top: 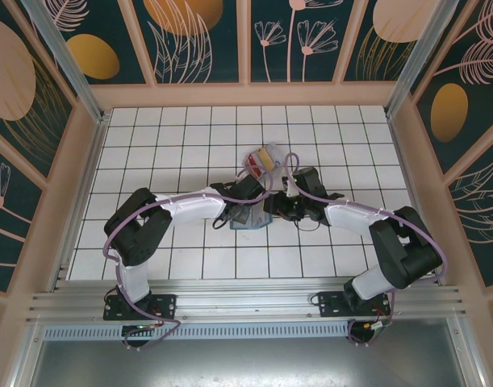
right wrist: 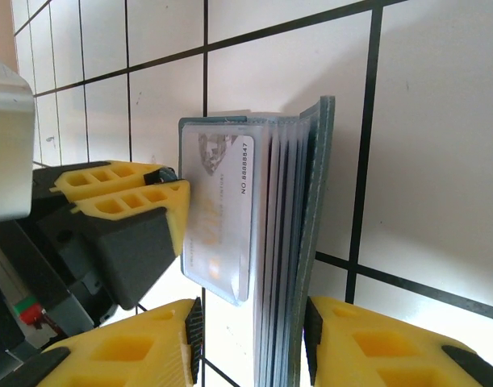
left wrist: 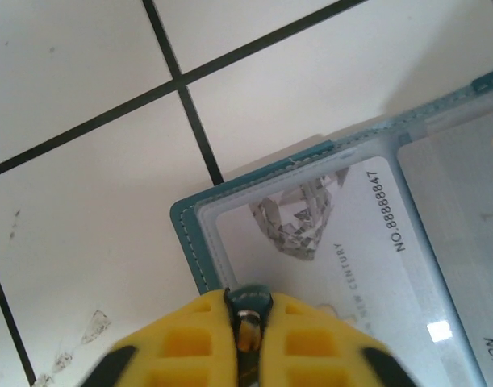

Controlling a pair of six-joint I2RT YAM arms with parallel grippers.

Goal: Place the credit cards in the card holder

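Card holder [top: 248, 224] near the middle of the desk [top: 149, 153], a little toward the near edge, teal showing between the tips of the two arms. Left gripper [top: 243, 211] down at it from the left side, right gripper [top: 275, 211] from the right; state of either hard to read from above. Credit cards [top: 261, 160], red and yellow, just beyond toward the far edge, lying in a small clear box [top: 270, 151] as far as can be told, apart from the holder.

From the left wrist: card holder [left wrist: 190, 242] unfolded on the white tiles, stitched teal corner to the left, clear pocket on top with a pale card [left wrist: 351, 234] inside, printed with a number and a grey emblem. Second clear page [left wrist: 456, 210] to the right, cut off by the picture's edge. Left gripper [left wrist: 248, 300] at the bottom, yellow fingers pressed together, tips at the edge of that first pocket; cannot tell whether the pocket's edge is caught between them.

From the right wrist: card holder seen edge-on, teal cover [right wrist: 320, 201] upright, several clear pages fanned beside it, front page with the pale card [right wrist: 222, 201] leaning away. Right gripper [right wrist: 252, 313] spread, one yellow finger on each side of the pages; one pad close against the teal cover, bare desk showing between the other pad and the pages. Left gripper [right wrist: 181, 189] at the side, fingers pressed together, tips touching the front page's edge.
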